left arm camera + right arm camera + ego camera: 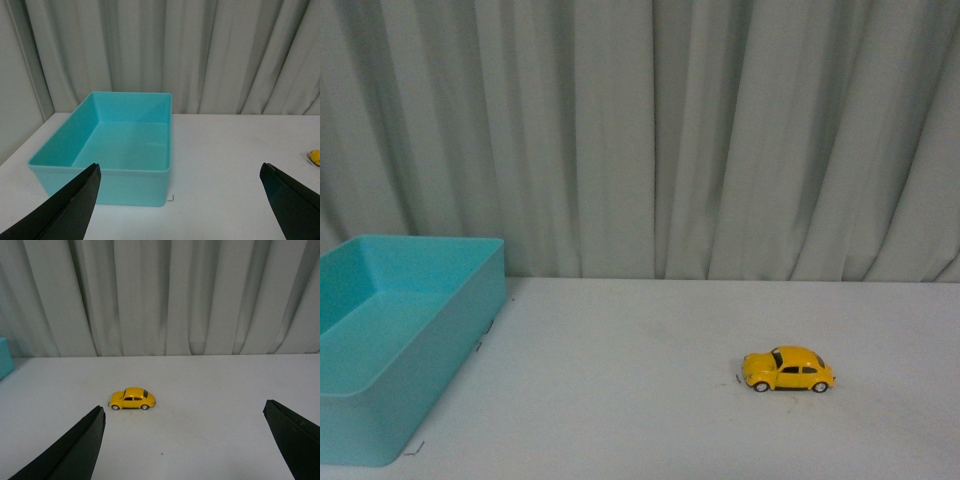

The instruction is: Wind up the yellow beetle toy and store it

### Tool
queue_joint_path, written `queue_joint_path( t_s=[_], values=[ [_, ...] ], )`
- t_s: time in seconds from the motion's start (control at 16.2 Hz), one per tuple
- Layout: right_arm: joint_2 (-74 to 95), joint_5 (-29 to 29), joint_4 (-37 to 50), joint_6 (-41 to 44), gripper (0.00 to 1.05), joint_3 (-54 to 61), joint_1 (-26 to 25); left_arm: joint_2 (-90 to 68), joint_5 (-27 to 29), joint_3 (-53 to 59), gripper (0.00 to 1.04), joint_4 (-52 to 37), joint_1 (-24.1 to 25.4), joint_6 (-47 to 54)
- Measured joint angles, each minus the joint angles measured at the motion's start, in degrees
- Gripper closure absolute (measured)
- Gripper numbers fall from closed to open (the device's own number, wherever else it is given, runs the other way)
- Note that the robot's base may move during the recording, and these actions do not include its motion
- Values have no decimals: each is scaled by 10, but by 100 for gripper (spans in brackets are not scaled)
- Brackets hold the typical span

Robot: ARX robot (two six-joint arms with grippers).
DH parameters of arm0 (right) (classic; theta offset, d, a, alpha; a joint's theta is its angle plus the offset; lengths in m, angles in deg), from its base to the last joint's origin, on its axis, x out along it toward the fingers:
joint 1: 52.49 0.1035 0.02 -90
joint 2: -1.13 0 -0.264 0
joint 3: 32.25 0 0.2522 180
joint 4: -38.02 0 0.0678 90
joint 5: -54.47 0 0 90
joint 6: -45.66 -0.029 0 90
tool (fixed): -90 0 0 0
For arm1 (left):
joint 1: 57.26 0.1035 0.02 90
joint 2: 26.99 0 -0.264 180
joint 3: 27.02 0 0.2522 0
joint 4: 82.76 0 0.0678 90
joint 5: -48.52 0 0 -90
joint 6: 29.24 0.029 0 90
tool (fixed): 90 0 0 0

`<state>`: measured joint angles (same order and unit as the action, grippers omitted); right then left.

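The left gripper (179, 168) shows two matte black fingers (70, 210). They are flat, wedge-shaped blades that narrow to blunt, slightly rounded tips. The right gripper (183, 406) has fingers (75, 450) of the same kind: plain black, smooth-edged and tapering, with a dull, even surface.

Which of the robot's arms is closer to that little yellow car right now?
The right arm. The yellow car lies ahead of its open jaws. The left arm faces the turquoise bin, with the car barely at the edge of its view.

right claw (184, 409) — spread wide | yellow beetle toy (132, 399) on table (225, 385) (upright) | curtain (160, 295) behind
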<state>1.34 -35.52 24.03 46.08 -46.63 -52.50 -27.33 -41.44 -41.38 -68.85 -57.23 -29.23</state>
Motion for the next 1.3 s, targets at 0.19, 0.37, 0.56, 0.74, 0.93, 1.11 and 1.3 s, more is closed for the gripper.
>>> queue_joint_path(
  t_s=[0.19, 0.37, 0.56, 0.74, 0.93, 1.11, 1.3],
  values=[
    [0, 0, 0, 0, 7, 0, 0, 0, 0, 0, 7, 0, 0, 0],
    [0, 0, -1, 0, 7, 0, 0, 0, 0, 0, 7, 1, 0, 0],
    [0, 0, -2, 0, 7, 0, 0, 0, 0, 0, 7, 3, 0, 0],
    [0, 0, 0, 0, 7, 0, 0, 0, 0, 0, 7, 1, 0, 0],
    [0, 0, 0, 0, 7, 0, 0, 0, 0, 0, 7, 1, 0, 0],
    [0, 0, 0, 0, 7, 0, 0, 0, 0, 0, 7, 1, 0, 0],
    [0, 0, 0, 0, 7, 0, 0, 0, 0, 0, 7, 1, 0, 0]
  ],
)
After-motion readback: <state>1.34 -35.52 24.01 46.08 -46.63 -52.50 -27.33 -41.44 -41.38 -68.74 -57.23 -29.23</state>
